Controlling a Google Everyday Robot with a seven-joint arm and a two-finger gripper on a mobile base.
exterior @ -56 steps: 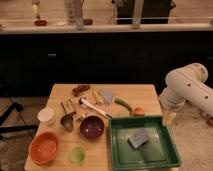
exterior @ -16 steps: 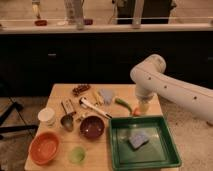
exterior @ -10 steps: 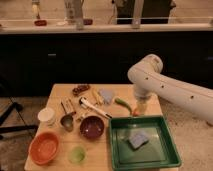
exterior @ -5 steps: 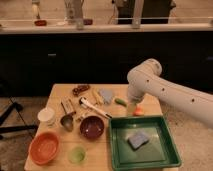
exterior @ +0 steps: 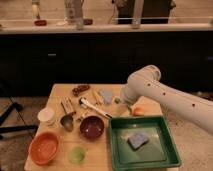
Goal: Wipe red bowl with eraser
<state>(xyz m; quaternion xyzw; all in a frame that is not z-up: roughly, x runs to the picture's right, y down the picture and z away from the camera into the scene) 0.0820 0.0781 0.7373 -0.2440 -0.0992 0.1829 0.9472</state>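
Observation:
The red bowl (exterior: 92, 126), dark red and empty, stands on the wooden table (exterior: 57, 95) just left of the green tray. The eraser (exterior: 67, 106), a small tan-brown block, lies at the table's left middle, behind the metal scoop. My gripper (exterior: 127, 107) hangs at the end of the white arm (exterior: 165, 97), over the table's back right, between a green item (exterior: 117, 100) and an orange fruit (exterior: 138, 111). It is open and holds nothing. It is well to the right of the eraser and behind the bowl.
A green tray (exterior: 120, 150) at the front right holds a blue-grey sponge (exterior: 138, 140). An orange bowl (exterior: 44, 148), a white cup (exterior: 47, 116), a metal scoop (exterior: 67, 121), a small green cup (exterior: 76, 154) and a white-handled brush (exterior: 95, 107) crowd the left and middle.
The arm has swung left and slightly down, carrying the gripper from near the tray's back right corner toward the middle back of the table. Nothing on the table has moved.

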